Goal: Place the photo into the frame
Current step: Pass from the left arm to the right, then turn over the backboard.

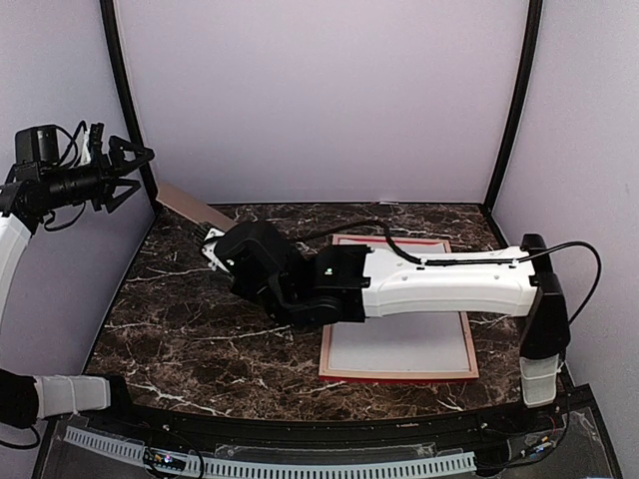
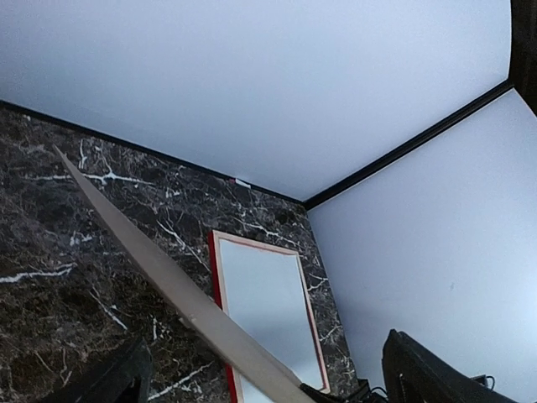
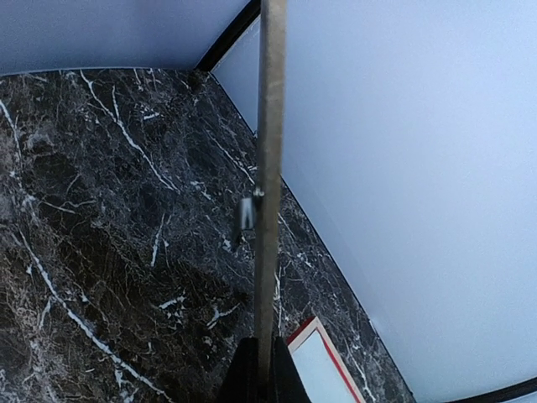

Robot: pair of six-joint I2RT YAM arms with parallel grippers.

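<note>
Top view: the frame point(image 1: 399, 376) lay flat on the dark, white-veined marble table point(image 1: 180, 329), right of centre. It had thin red rails around a plain white panel point(image 1: 399, 344), and I couldn't tell if that was the photo's back. The right gripper point(image 1: 213, 242) reached across to the back left and was clamped on a thin brown cardboard board point(image 1: 190, 207), which was tilted up off the table. The left gripper point(image 1: 125, 170) hung high at the left wall, spread wide and holding nothing.

Left wrist: the two dark fingers point(image 2: 113, 382) were far apart. The board point(image 2: 168, 285) cut across as a long pale strip, and the frame point(image 2: 217, 290) sat flat beyond it.

Right wrist: the board point(image 3: 270, 126) was seen edge-on, pinched between the fingers point(image 3: 243, 378). A small metal tab point(image 3: 247, 211) stuck out of it. One red corner of the frame point(image 3: 336, 358) showed below.
</note>
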